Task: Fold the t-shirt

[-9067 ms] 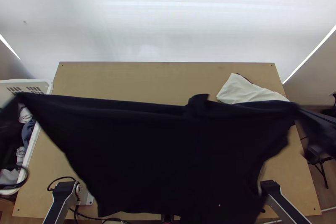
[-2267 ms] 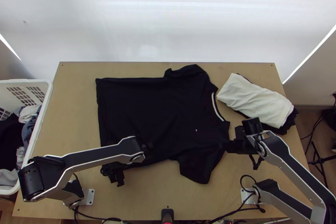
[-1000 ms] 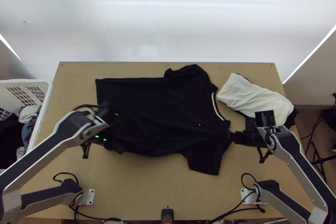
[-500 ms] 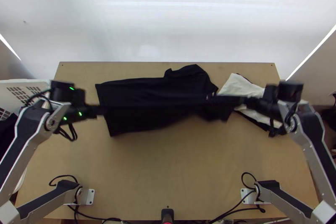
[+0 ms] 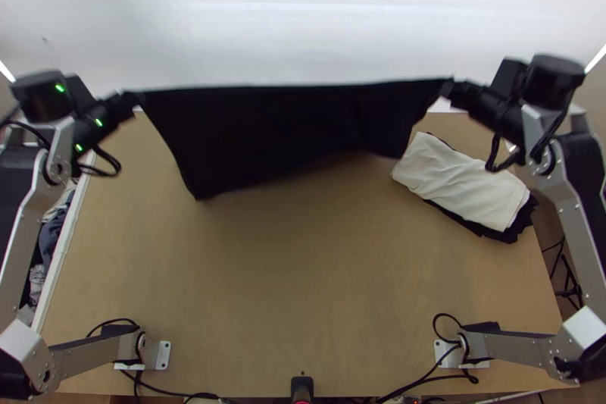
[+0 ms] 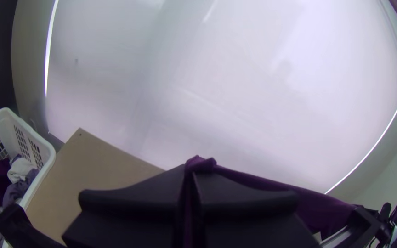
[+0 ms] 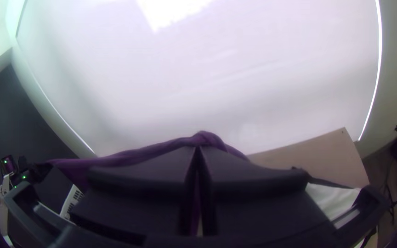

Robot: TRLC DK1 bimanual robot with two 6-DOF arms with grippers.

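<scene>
T-shirt of black cloth (image 5: 273, 135) hung lengthwise, left to right, over the far side of the light wooden table (image 5: 303, 283), its upper edge pinched in my left gripper (image 5: 136, 98) and right gripper (image 5: 448, 87); clothes (image 6: 21, 171) lay in the white plastic basket (image 6: 43, 143).

The t-shirt (image 7: 203, 138) is clamped, bunched, between the fingers (image 7: 157, 168); a white cloth (image 7: 334, 200) is positioned on the surface (image 7: 313, 156).

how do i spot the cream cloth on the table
Find the wooden table, then its far right part. The cream cloth lies there, flat and oblong, on a black cloth that peeks out beneath. Its pale colour sets it apart from that one and the dark t-shirt held up nearby.
</scene>
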